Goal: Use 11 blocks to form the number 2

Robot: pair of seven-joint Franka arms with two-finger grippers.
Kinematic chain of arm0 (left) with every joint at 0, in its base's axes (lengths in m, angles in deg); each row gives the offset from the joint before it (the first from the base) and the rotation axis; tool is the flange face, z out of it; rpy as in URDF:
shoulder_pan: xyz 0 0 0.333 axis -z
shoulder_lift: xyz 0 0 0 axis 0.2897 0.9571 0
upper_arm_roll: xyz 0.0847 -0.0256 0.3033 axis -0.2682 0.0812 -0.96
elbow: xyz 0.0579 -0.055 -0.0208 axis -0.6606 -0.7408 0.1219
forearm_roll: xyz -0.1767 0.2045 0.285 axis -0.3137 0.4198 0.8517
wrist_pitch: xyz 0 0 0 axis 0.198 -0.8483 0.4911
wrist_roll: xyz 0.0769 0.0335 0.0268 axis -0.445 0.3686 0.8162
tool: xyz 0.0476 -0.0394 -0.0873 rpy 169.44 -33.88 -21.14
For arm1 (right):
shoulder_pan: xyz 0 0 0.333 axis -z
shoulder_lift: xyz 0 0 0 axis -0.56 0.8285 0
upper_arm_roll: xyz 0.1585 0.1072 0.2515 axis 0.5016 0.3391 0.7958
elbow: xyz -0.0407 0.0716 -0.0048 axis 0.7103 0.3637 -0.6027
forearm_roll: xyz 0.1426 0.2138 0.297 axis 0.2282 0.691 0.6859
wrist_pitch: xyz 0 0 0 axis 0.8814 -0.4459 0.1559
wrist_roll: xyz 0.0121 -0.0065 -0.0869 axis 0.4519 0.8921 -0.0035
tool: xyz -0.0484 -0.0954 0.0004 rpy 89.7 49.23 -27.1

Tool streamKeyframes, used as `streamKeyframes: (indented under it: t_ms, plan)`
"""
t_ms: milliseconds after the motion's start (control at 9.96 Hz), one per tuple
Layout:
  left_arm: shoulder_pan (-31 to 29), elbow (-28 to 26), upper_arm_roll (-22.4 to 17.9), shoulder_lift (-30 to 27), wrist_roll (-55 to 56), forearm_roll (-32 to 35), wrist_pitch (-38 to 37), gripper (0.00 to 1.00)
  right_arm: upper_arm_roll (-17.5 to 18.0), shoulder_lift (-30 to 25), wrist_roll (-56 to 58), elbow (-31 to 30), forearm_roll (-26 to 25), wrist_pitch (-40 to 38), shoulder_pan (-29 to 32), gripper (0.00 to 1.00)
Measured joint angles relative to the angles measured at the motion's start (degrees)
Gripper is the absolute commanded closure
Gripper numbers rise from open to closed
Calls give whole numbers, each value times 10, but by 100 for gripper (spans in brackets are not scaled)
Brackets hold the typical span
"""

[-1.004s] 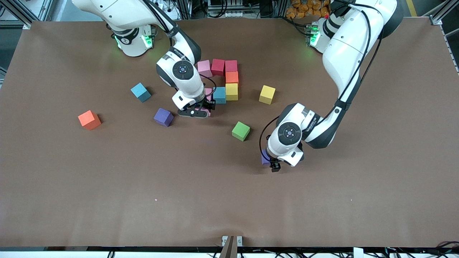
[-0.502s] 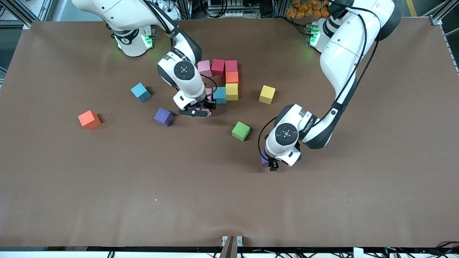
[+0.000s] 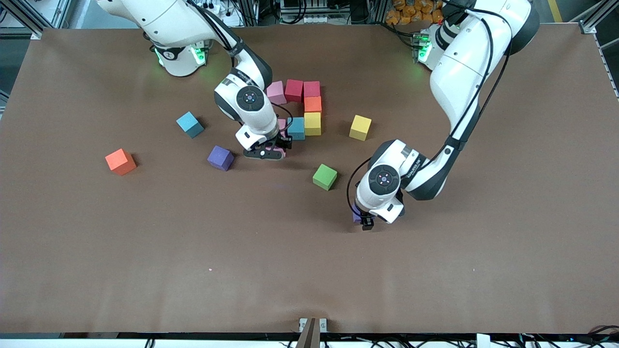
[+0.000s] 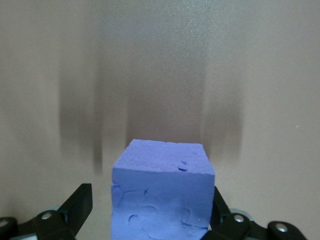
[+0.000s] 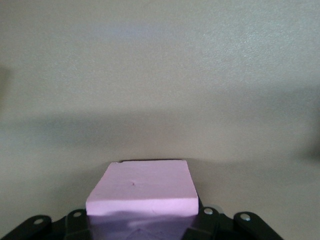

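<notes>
no legible text anywhere. a dark strip of lettering runs along the forearm of the left arm [image 3: 415, 169] in the front view, too small to read. the blocks carry no print; the purple block [image 4: 161, 192] shows only curved seam lines in its foam.

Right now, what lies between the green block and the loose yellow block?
Only bare table between the green block and the loose yellow block, seen in the front view.

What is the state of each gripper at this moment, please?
Left gripper: open around the purple block, one finger apart from it.
Right gripper: shut on the pink block.
</notes>
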Motion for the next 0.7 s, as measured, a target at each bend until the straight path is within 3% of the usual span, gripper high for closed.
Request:
streamKeyframes:
  t_ms: [100, 201, 703]
  plan:
    - [0, 0, 0, 0, -2, 0, 0, 90, 0, 0, 0, 0, -1, 0, 0, 56]
    - [0, 0, 0, 0, -7, 0, 0, 93, 0, 0, 0, 0, -1, -1, 0, 56]
    - [0, 6, 0, -2, -43, 1, 3, 93, 0, 1, 0, 0, -2, -1, 0, 56]
